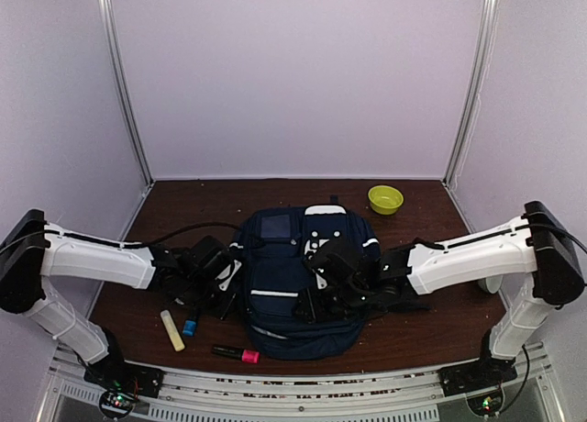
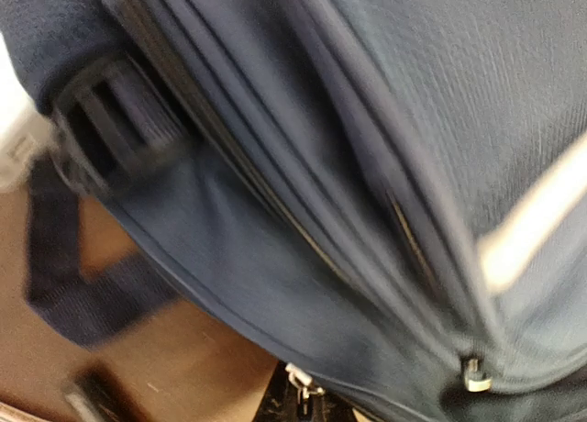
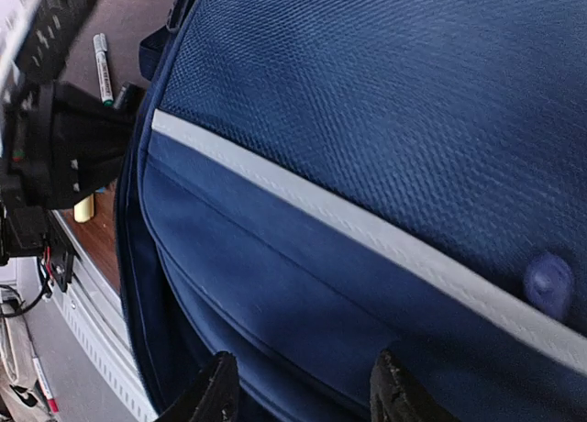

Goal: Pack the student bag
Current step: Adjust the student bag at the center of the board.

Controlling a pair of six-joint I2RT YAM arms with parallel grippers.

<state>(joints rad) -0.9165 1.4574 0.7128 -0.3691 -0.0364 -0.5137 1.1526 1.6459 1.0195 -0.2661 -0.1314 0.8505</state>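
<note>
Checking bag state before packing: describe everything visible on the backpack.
The navy backpack is woven fabric, lying flat on the brown table, front face up, top toward the far wall. White reflective stripes cross the front; white patches sit near the top. Zippers look closed, a metal pull showing. The left gripper is shut at its left side; the right gripper is open over the front.

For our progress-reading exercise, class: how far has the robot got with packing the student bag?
Done: nothing visibly packed; the student bag looks zipped. In hand: the left gripper shut at the bag's left edge, the right gripper open over its front. To do: the yellow highlighter, blue item and pink marker lie on the table beside it, unpacked.
</note>
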